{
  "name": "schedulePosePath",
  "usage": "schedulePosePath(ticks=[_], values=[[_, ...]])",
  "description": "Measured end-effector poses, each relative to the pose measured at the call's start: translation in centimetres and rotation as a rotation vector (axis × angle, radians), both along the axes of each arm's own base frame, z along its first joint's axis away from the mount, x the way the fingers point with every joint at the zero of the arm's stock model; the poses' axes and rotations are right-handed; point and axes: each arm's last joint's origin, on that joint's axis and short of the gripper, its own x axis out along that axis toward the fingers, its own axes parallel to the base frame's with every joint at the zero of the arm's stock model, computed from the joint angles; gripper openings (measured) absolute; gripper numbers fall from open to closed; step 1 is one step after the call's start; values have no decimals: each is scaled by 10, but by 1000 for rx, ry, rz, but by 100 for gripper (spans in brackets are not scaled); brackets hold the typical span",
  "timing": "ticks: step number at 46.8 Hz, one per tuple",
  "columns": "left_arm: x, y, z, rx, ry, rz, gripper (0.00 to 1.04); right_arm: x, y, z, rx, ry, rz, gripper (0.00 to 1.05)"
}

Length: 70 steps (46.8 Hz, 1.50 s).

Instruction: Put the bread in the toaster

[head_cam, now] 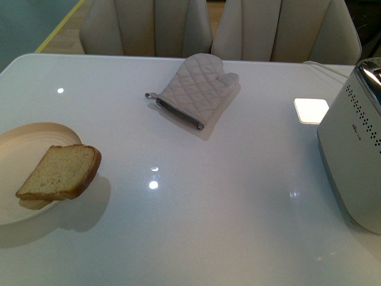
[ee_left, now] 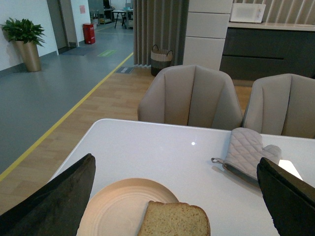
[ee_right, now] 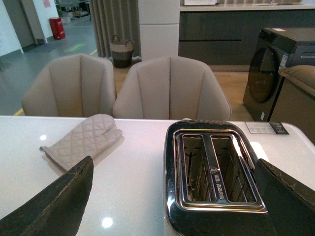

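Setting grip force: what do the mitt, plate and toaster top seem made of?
Mitt: matte quilted fabric, diamond stitching. Plate: likely glazed ceramic, cream with soft sheen. Toaster top: polished metal, mirror-like reflections.

bright, sharp | glare spots on table [head_cam: 196, 238] (overhead lights) | soft shadows

From the robot's body, front view: looks steeply down over the glossy white table [head_cam: 196, 238], facing two beige padded chairs [head_cam: 149, 27] at 12 o'clock. From the left wrist: sits low and near above the round cream plate [ee_left: 113, 206] and square tan slice of bread [ee_left: 174, 220] at the table's 9 o'clock, facing the same chairs. From the right wrist: hangs close over the boxy white toaster with a chrome top [ee_right: 216, 167] at 3 o'clock, peering into its slots. Shared by all three: the quilted beige oven mitt [head_cam: 196, 89] at 12 o'clock.
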Motion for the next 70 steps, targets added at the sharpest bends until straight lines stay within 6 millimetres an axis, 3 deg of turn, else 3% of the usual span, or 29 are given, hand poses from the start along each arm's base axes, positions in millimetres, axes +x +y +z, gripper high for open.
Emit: schedulePosePath(ticks=[25, 32, 42, 54, 62, 70], values=[[0, 0, -1, -10, 18, 4, 98, 0, 0, 0, 0, 0, 0, 96], [7, 3, 3, -315, 445, 156, 98, 0, 0, 0, 0, 0, 0, 96], [42, 25, 15, -497, 450, 163, 98, 0, 0, 0, 0, 0, 0, 96], [97, 87, -17, -572, 455, 298, 98, 0, 0, 0, 0, 0, 0, 96], [128, 121, -63, -605, 527, 380, 98, 0, 0, 0, 0, 0, 0, 96], [151, 133, -116, -631, 652, 415, 98, 0, 0, 0, 0, 0, 0, 96]])
